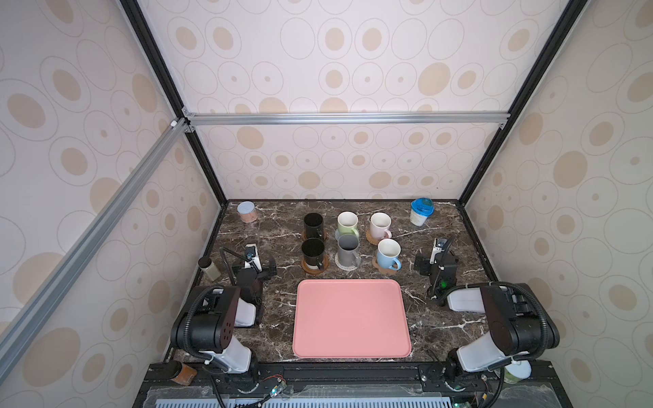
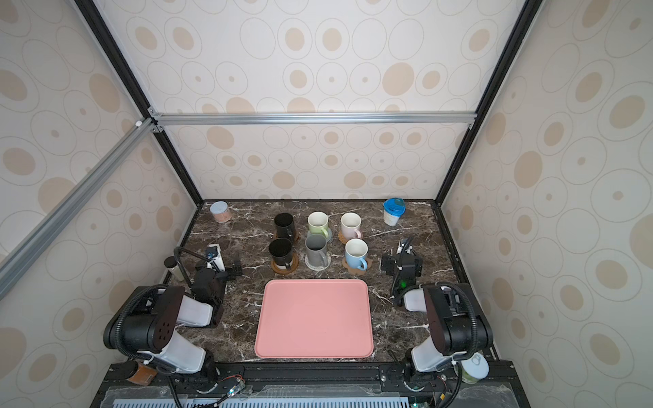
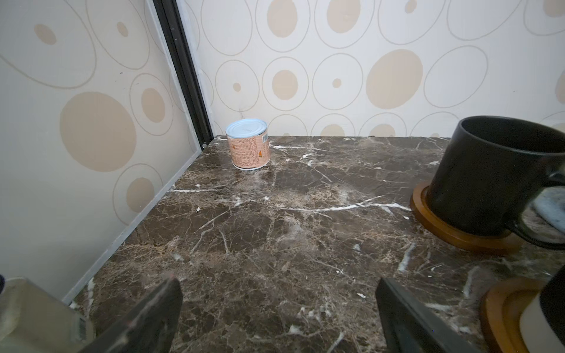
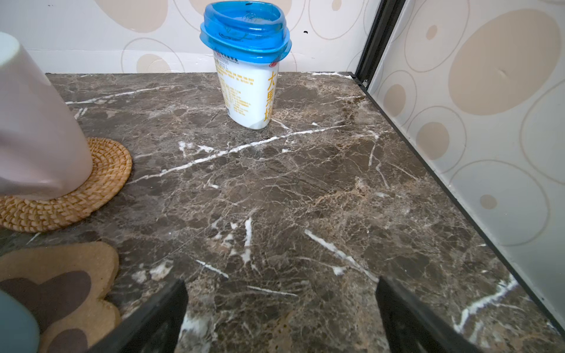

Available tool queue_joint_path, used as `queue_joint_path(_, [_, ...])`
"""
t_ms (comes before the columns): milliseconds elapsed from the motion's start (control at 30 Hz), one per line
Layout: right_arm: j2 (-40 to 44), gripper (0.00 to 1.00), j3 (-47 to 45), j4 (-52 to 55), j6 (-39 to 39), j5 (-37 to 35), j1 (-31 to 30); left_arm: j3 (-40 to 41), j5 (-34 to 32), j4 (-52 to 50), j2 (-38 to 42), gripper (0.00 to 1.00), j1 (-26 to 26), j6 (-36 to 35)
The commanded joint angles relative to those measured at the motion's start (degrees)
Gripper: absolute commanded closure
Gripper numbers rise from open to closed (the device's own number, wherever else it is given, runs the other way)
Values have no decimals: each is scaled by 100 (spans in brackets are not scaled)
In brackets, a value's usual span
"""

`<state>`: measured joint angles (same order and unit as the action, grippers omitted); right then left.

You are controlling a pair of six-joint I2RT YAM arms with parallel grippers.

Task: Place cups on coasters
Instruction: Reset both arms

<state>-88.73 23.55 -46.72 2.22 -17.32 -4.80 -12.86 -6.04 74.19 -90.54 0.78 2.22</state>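
Six glazed, handled mugs (image 2: 315, 249) stand upright on six coasters (image 2: 284, 267), two rows of three, at twelve o'clock from a smooth, round-cornered pink tray (image 1: 351, 318) on the brown, white-veined marble tabletop (image 1: 275, 226). Back row: a black mug (image 1: 313, 225) on a turned brown wooden disc (image 3: 458, 232), a pale green mug (image 1: 347, 224) on a blue-grey crochet round (image 1: 337, 235), a pale pink mug (image 1: 380, 225) on a coiled orange rattan round (image 4: 104, 171). Front row: a second black mug (image 1: 312, 251) on a matching disc (image 1: 314, 270), a grey mug (image 1: 347, 250) on a whitish woven round (image 1: 348, 267), a light blue mug (image 1: 388, 253) on a brown paw-shaped mat (image 4: 61, 275). The left gripper (image 3: 278, 279), at nine o'clock of the cluster, and the right gripper (image 4: 281, 282), at three o'clock, hover over bare marble, jaws spread wide, gripping nothing. A pinkish cylindrical can (image 1: 246, 211) stands at eleven o'clock, a blue-lidded white tub (image 1: 420, 212) at one.
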Motion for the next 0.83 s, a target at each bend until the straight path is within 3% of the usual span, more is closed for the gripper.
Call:
queue_joint_path(0, [53, 0, -31, -92, -55, 47, 20, 15, 118, 367, 9, 0, 9, -53])
queue_joint_path(800, [65, 0, -34, -57, -64, 52, 22, -10, 169, 335, 2, 0, 18, -90])
